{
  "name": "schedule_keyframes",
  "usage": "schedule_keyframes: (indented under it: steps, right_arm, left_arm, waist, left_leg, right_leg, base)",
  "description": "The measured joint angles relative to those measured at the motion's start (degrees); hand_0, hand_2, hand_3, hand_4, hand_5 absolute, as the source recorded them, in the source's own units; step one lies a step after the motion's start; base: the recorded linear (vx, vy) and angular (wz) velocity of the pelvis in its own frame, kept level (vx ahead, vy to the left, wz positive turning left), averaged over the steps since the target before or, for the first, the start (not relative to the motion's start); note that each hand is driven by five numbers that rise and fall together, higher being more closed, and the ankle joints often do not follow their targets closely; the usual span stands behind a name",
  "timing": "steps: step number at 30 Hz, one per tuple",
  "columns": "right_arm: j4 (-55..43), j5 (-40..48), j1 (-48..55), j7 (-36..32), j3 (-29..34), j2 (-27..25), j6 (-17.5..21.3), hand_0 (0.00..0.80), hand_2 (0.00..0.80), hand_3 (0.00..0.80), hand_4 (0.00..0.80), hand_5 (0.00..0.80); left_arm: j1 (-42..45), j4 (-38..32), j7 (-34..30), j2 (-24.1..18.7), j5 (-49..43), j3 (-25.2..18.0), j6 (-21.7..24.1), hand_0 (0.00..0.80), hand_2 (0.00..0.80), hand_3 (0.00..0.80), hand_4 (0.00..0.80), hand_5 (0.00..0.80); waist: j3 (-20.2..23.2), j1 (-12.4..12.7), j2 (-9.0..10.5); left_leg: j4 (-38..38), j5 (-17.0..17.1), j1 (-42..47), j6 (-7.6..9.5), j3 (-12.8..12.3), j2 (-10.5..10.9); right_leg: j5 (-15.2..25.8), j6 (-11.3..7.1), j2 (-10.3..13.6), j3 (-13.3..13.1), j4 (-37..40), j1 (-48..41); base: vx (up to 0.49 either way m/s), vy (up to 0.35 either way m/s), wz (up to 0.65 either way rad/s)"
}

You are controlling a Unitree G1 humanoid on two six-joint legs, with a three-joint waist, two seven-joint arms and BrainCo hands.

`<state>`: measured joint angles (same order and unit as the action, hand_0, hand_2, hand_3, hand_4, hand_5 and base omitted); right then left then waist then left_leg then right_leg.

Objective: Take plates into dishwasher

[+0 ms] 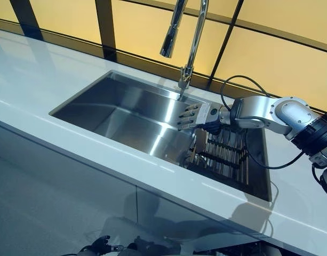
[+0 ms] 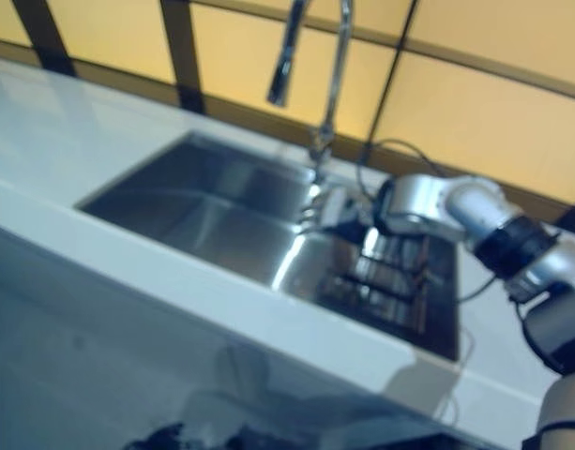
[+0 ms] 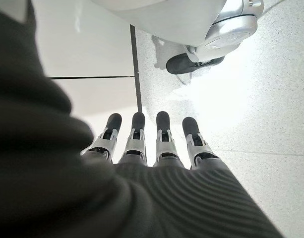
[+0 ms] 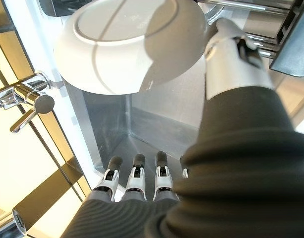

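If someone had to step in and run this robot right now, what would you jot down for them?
Right hand: over the sink, fingers straight, thumb against the rim of a white plate beside the dark rack; no firm grip visible.
Left hand: idle, hanging low, fingers straight, holding nothing.
Done: nothing loaded; no dishwasher in view.
Left: grasp the plate, lift it from the sink, carry it to the dishwasher.

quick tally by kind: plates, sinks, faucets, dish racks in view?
Plates: 1, white plate by the right hand
Sinks: 1, steel sink
Faucets: 1, faucet
Dish racks: 1, dark rack in the sink
Total: 4
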<state>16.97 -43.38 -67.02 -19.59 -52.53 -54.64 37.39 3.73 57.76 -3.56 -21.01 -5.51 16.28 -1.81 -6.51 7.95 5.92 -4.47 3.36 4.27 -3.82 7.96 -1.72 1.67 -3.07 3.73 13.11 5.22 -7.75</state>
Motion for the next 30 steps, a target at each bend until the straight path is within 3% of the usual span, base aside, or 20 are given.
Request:
schedule_keyframes:
  steps: [30]
  right_arm:
    - [1.4,-8.9,1.1,3.0,0.0,0.1,-2.0,0.0,0.0,0.0,0.0,0.0]
  left_arm:
    - [-1.1,0.2,0.7,-0.7,0.0,0.0,1.0,0.0,0.0,0.0,0.0,0.0]
  waist:
    - [-1.1,1.1,1.77]
  left_leg:
    - [0.3,0.0,-1.0,-0.02,0.0,0.0]
  right_leg:
    - [0.0,0.01,-0.1,0.1,0.0,0.7]
  base:
    - [0.0,0.0,0.0]
